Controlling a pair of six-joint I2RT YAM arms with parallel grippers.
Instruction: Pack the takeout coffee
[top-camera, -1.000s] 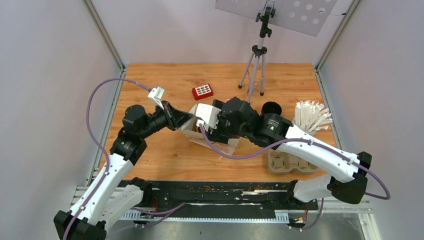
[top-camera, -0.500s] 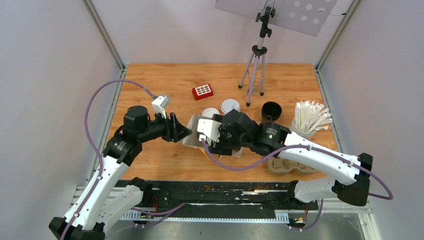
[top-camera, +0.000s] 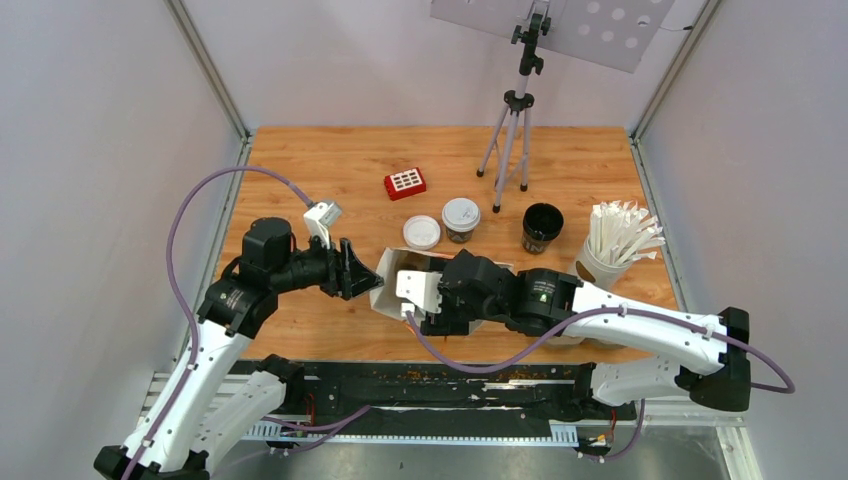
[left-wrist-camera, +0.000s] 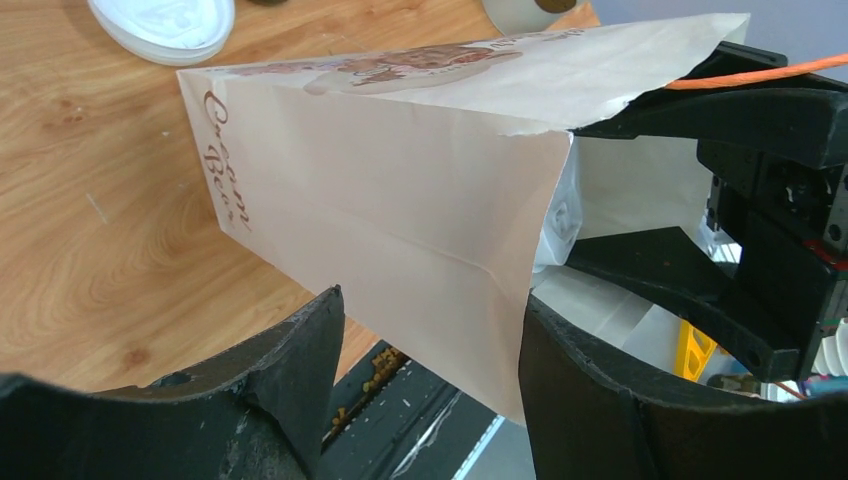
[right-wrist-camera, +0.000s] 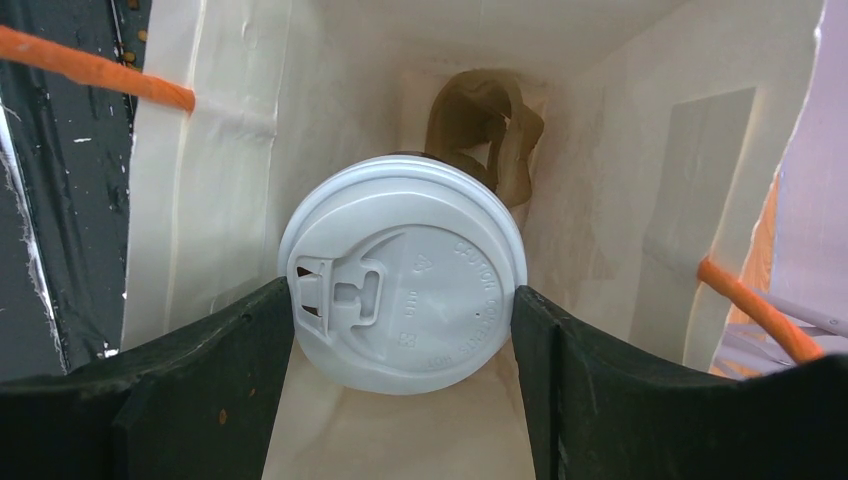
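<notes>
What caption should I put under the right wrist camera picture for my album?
Right gripper holding a white-lidded coffee cup inside the paper bag.

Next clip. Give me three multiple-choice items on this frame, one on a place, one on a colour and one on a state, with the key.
1. Where is the white-lidded black paper cup that the right gripper holds?
A) on a plate
B) inside the pale paper bag
C) in a drawer

2. What colour is the small grid-topped block?
A) blue
B) red
C) green

3. The black paper cup beside the white cup of straws is:
A) lidded
B) upright with no lid
C) tipped over

Key:
1 B: the right wrist view shows bag walls all around the lid.
2 B: it is red with pale squares.
3 B: its dark open mouth faces up.
</notes>
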